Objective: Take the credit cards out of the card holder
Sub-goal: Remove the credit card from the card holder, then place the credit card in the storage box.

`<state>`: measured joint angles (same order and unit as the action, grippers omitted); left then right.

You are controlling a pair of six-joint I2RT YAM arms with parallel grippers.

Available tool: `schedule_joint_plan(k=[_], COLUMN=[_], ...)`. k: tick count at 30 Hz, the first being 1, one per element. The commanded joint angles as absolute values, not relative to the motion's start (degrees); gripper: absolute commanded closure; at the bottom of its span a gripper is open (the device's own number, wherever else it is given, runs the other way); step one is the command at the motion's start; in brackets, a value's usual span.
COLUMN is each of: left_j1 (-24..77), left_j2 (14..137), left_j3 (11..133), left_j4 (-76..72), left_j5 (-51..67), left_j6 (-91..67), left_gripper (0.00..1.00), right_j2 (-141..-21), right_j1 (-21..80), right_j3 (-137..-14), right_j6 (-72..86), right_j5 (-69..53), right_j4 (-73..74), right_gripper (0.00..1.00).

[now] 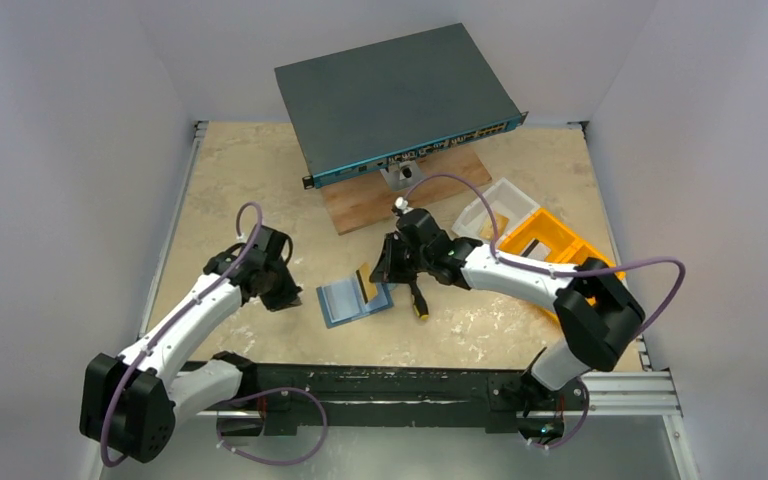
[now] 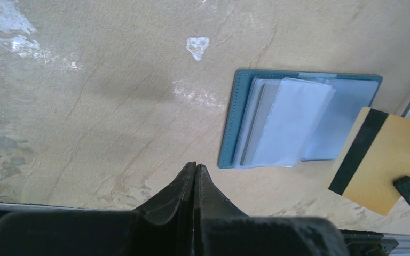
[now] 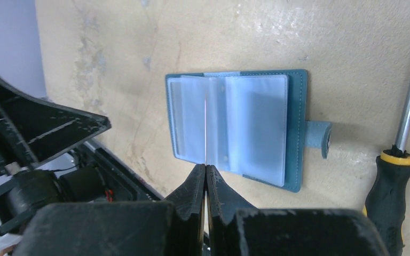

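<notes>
Teal leather is what I look for first: the card holder point(image 1: 345, 303) lies open and flat on the beige stone-patterned table point(image 1: 230, 180), roughly midway between my two arms, its pale blue plastic sleeves fanned upward.

My right gripper point(image 1: 378, 278) hangs over the holder's right-hand part, clamped tight on a gold card point(image 2: 381, 160) with a black stripe. From the right wrist camera I see that card only edge-on, a thin pale line rising from between the closed fingers point(image 3: 195, 186) and crossing the middle of the holder. The left wrist camera shows most of the card's face just beside the holder's corner, none of it tucked into a sleeve. How high it sits above the sleeves I can't judge.

My left gripper point(image 2: 195, 170) is pinched fully closed on nothing. It sits to the holder's left, near it but not touching, with bare table between.

On the holder's other side, a black-and-yellow screwdriver point(image 3: 389, 192) lies close to its strap tab point(image 3: 320, 136). Farther back stand a dark network switch point(image 1: 390, 100) and an orange bin point(image 1: 550, 240).
</notes>
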<state>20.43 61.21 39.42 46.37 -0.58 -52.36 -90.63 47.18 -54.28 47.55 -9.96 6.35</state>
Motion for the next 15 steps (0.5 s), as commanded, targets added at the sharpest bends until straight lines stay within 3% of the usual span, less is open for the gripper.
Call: schedule_joint_plan(k=[1, 4, 8, 11, 15], left_j1=[20.5, 20.6, 20.7, 20.8, 21.2], left_j2=[58.8, 57.3, 54.9, 52.7, 50.9], left_j3=[41.6, 41.4, 41.2, 40.4, 39.9], left_j4=[46.2, 45.2, 44.1, 42.7, 41.3], left_j5=[3.1, 6.4, 10.4, 13.4, 17.2], left_j6=[-48.9, -47.3, -45.1, -43.8, -41.7], left_gripper=[1.00, 1.00, 0.91, 0.78, 0.50], right_j2=[-84.7, -80.6, -73.5, -68.1, -65.2], right_j1=[45.9, 43.5, 38.4, 33.3, 23.2], right_j3=[-56.8, -55.1, -53.2, -52.7, -52.7], right_j6=[48.3, 48.8, 48.6, 47.5, 44.9], right_j5=[-6.3, -5.3, -2.2, -0.5, -0.7], right_j4=[9.8, 11.9, 17.1, 21.9, 25.9], right_gripper=[1.00, 1.00, 1.00, 1.00, 1.00])
